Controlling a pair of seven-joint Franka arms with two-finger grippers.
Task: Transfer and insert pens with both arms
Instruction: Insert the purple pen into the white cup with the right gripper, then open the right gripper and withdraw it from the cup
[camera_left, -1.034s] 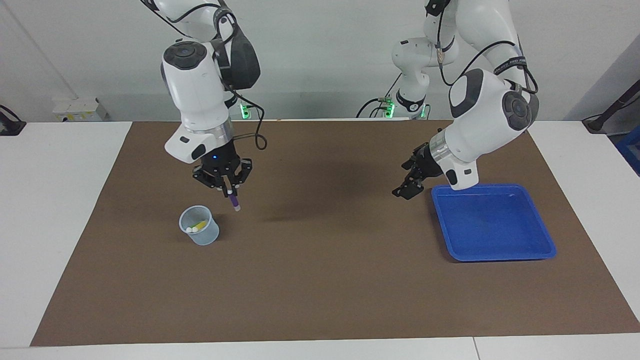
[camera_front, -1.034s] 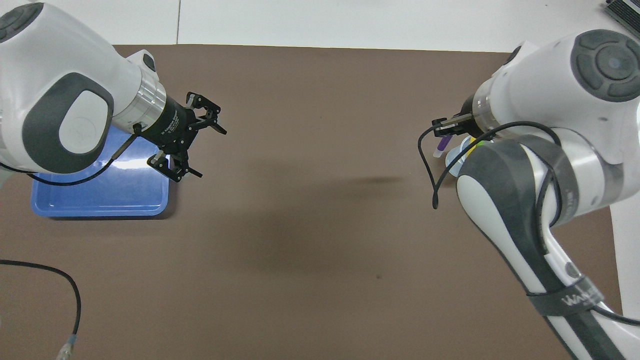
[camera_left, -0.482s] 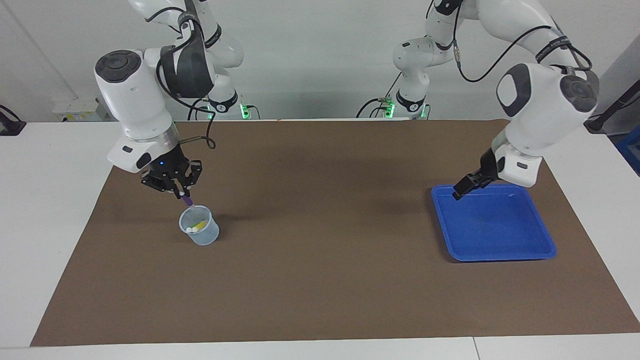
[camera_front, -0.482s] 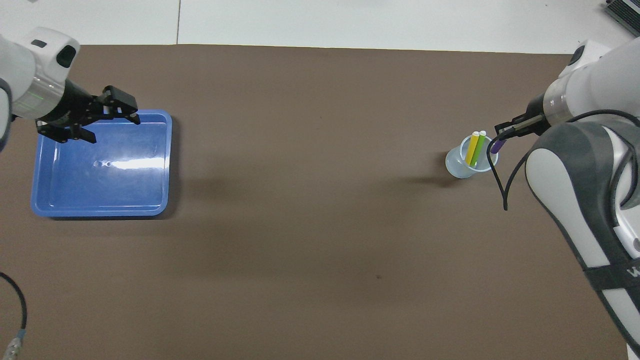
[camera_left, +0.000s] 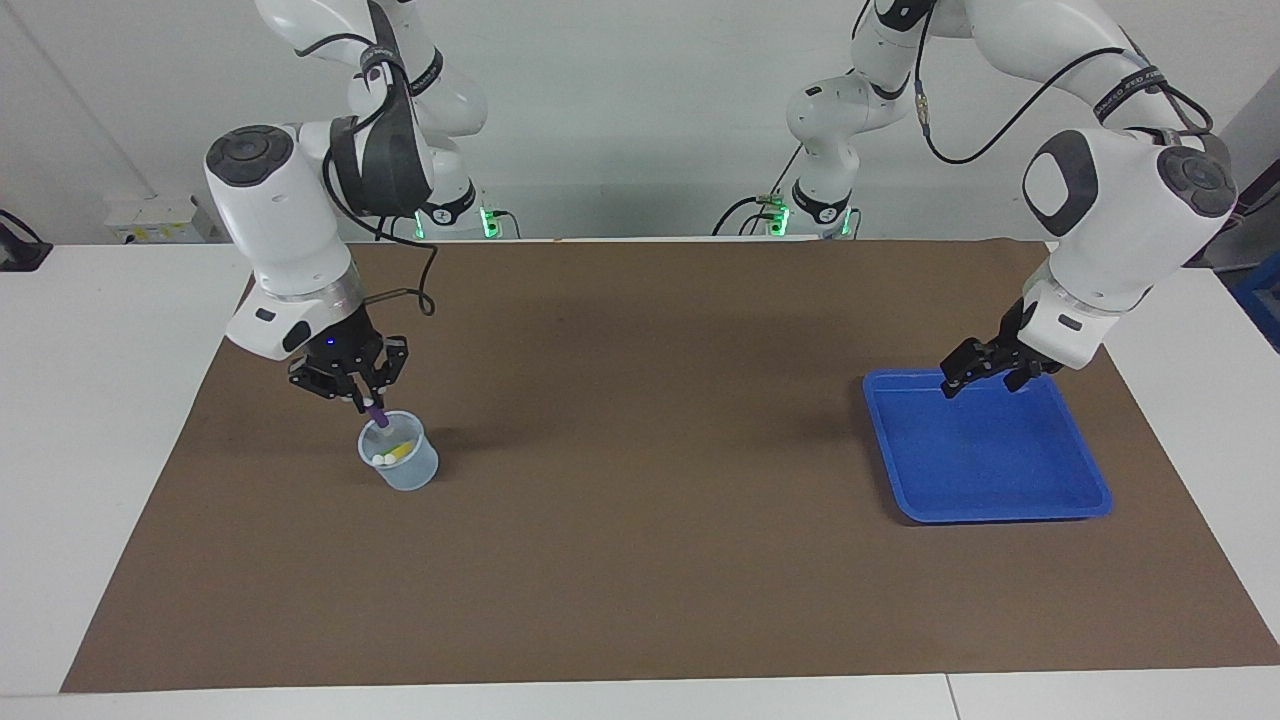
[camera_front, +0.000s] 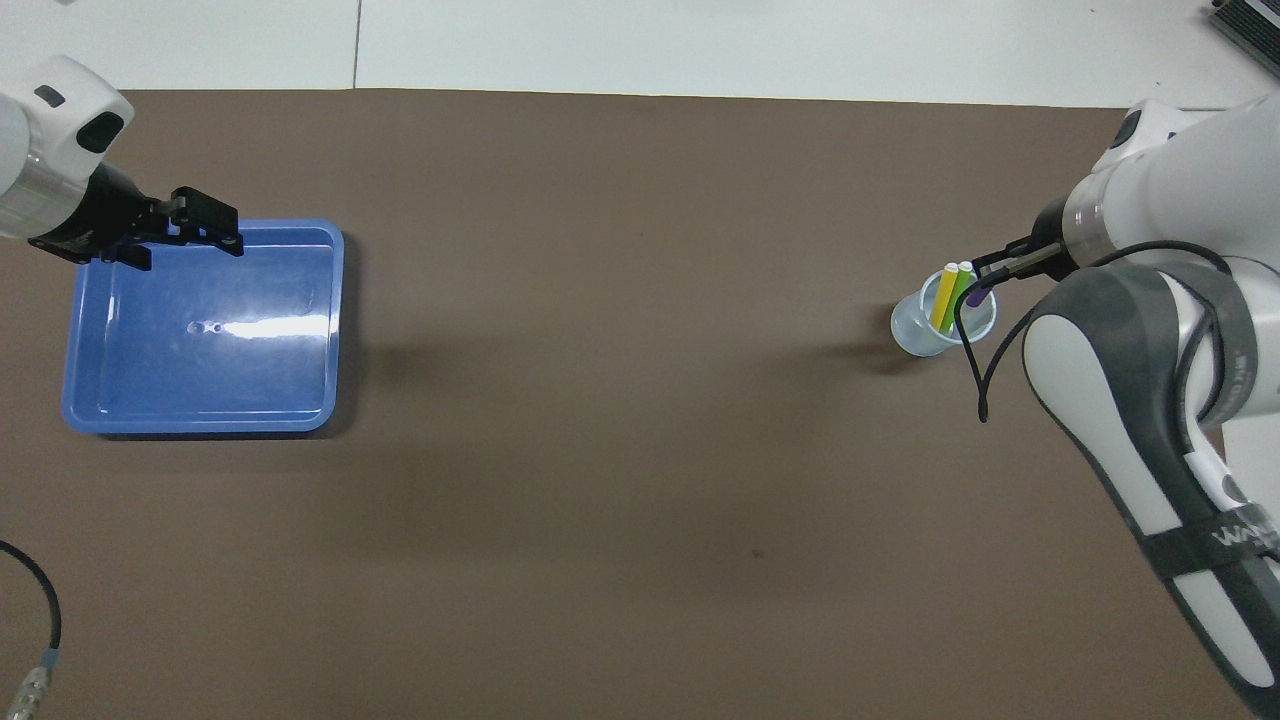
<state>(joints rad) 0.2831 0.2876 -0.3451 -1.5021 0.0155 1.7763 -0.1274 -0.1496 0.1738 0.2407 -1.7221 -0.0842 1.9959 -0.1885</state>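
Since half a second ago the right gripper (camera_left: 362, 402) has shifted slightly toward the small translucent pale-blue plastic cup (camera_left: 399, 465) and lowered the slim purple marker pen (camera_left: 374, 413) so that its lower end now dips inside the cup's rim, whereas before the pen hung just above that rim; the left gripper (camera_left: 985, 371) has drawn back toward the left arm's end of the bench. At present the right gripper's fingertips are pinched on the upper end of the purple pen, which tilts a little, its lower part in the cup. Leaning inside the same cup are the slim yellow marker pen (camera_front: 943, 297) and the slim green marker pen (camera_front: 958, 291), side by side, whitish caps uppermost. The cup stands upright on the brown rectangular mat (camera_left: 640, 520) that covers the white bench (camera_left: 90, 400), toward the right arm's end. Well apart, toward the left arm's end, lies the shallow blue rectangular plastic tray (camera_left: 1080, 505). The left gripper hovers over the tray, its fingers spread, holding nothing, while the large white left arm (camera_left: 1110, 220) waits there.
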